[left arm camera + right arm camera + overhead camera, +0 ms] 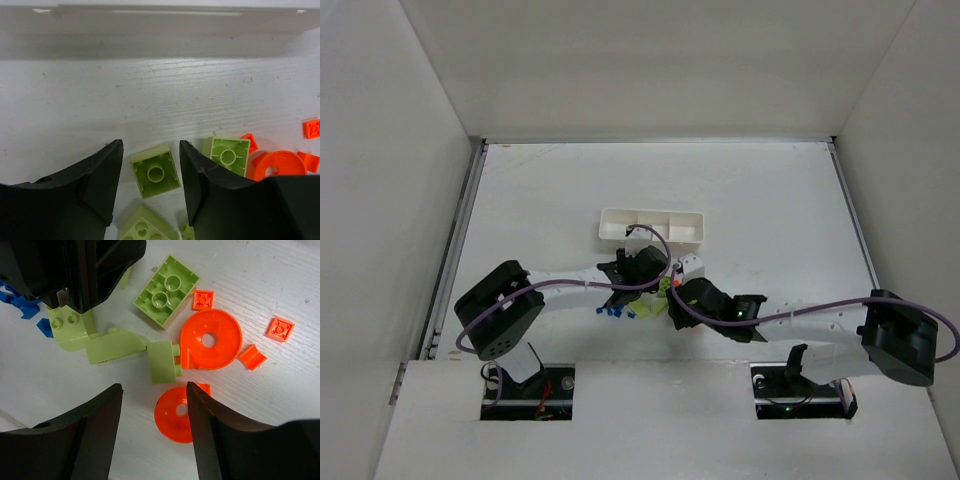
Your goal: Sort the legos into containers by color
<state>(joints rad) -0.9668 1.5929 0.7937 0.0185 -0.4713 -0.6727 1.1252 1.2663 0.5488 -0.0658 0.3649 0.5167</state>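
The legos lie in a small pile between the two grippers, just in front of the white tray of containers (652,226). My left gripper (150,149) is open and low over the table. It straddles an upside-down light green brick (155,172), with a gap on each side. A second upturned green brick (229,155) lies just outside its right finger. My right gripper (154,387) is open above an orange disc (172,415), part of which sits under its right finger (210,430). Neither gripper holds anything.
A larger orange ring (210,340), small orange tiles (279,329), green bricks (167,290) and blue bits (20,302) are scattered close together. The left gripper's black body (75,270) crowds the right wrist view. The tray's near wall (160,35) stands just ahead of the left gripper.
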